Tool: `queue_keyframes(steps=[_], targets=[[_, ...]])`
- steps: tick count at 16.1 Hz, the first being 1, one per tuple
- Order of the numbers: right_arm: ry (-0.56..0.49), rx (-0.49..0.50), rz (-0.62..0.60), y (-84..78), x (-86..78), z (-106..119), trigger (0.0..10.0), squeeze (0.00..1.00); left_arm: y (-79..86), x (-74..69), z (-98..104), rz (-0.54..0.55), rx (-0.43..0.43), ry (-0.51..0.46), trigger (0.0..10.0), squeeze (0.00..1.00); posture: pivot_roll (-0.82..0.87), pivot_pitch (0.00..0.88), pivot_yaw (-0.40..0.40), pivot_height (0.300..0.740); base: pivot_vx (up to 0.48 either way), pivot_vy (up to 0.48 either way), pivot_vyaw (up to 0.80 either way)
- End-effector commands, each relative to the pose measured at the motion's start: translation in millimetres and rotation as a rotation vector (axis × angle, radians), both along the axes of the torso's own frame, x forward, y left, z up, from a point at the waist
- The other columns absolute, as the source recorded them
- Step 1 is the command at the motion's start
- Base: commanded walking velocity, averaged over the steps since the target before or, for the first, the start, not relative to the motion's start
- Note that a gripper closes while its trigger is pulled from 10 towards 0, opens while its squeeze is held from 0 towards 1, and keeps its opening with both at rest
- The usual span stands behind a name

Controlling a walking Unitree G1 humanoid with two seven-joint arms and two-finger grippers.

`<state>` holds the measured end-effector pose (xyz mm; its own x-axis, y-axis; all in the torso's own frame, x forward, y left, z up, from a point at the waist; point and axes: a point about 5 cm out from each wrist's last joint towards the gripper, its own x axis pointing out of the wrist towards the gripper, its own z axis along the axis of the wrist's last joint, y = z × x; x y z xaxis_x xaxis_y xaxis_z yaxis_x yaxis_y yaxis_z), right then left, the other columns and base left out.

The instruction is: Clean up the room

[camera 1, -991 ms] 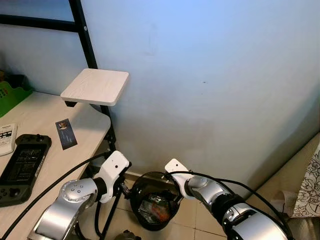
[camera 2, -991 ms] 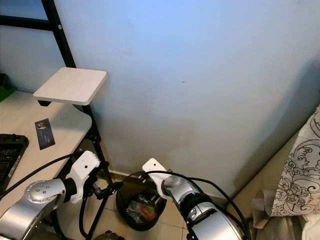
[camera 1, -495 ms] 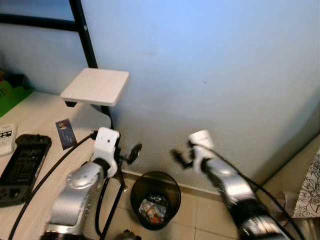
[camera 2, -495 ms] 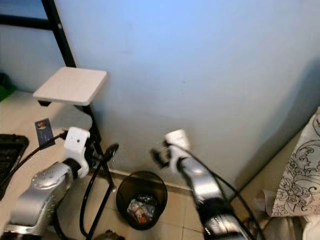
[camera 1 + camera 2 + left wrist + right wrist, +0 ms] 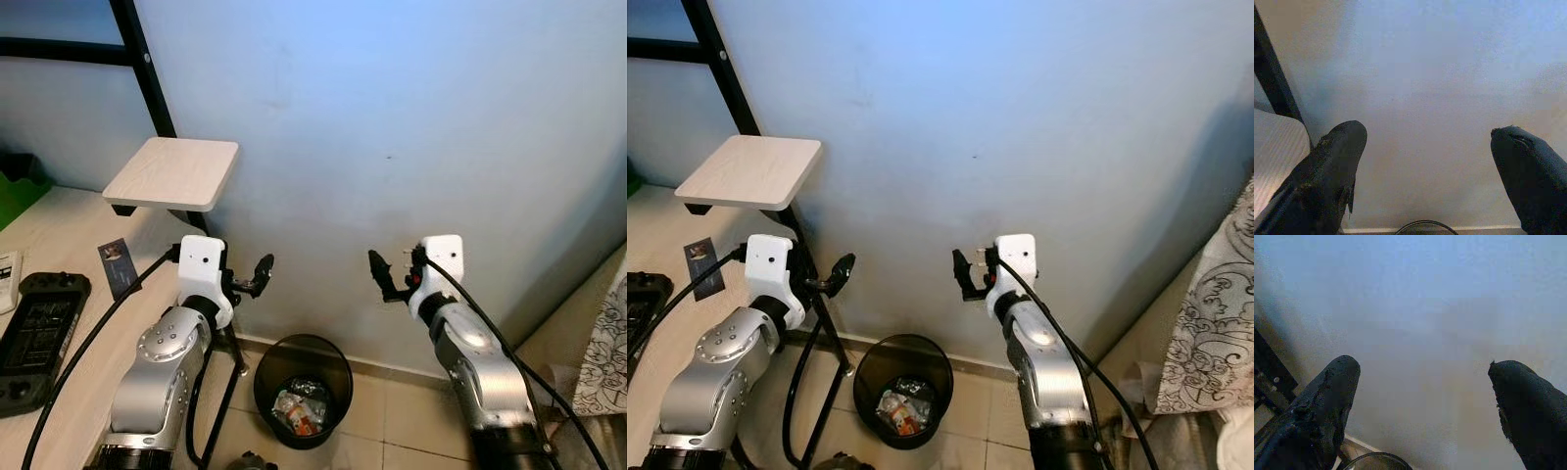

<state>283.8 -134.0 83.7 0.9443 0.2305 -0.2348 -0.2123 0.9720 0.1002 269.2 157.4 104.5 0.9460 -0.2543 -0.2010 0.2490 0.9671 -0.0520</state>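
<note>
A black round trash bin [image 5: 303, 390] stands on the tiled floor against the pale wall, with crumpled wrappers inside. Both arms are raised above it. My left gripper [image 5: 258, 277] hangs up and to the left of the bin, pointing at the wall; my right gripper [image 5: 382, 276] hangs up and to its right. In the wrist views each pair of black fingers [image 5: 1334, 166] [image 5: 1327, 406] stands wide apart with only bare wall between them. Both grippers are open and hold nothing.
A light wooden desk [image 5: 69, 255] at my left carries a black handheld game console [image 5: 34, 323], a small dark card [image 5: 118, 264] and a white remote [image 5: 8, 276]. A small wooden shelf [image 5: 174, 174] sits on a black metal frame [image 5: 142, 69]. Patterned fabric [image 5: 1215, 333] lies at the right.
Both arms have lifted from lower down above the bin to chest height above it. The grippers now point at the wall, and the camera has shifted slightly.
</note>
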Motion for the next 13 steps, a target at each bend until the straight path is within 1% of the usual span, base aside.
queue_keyframes(steps=[1,3,6,10,13], targets=[[0.002,0.001,-0.004,0.6,-0.7,2.8,10.0,0.00,3.4,0.4,-0.3,0.011,0.014,0.000,10.0,0.00,0.02,0.000,0.052,0.740,0.000,0.000,0.00],[0.007,-0.016,0.002,1.4,-3.6,1.9,10.0,0.00,4.2,-0.9,-1.3,0.009,0.016,0.003,10.0,0.00,0.03,0.000,0.052,0.740,0.000,0.000,0.00],[0.014,-0.019,0.002,2.2,-4.4,1.4,10.0,0.00,4.2,-0.7,-1.8,0.005,0.043,0.005,10.0,0.00,0.03,0.000,0.053,0.740,0.000,0.000,0.00],[0.036,-0.024,-0.015,1.4,-6.0,-1.6,10.0,0.00,5.3,-1.6,-2.4,-0.003,0.057,0.005,10.0,0.00,0.04,0.000,0.052,0.740,0.000,0.000,0.00],[0.041,-0.009,-0.030,-1.5,-7.2,-2.2,10.0,0.00,4.6,-4.2,-4.3,-0.021,0.070,0.015,10.0,0.00,0.04,0.000,0.050,0.740,0.000,0.000,-0.79]])
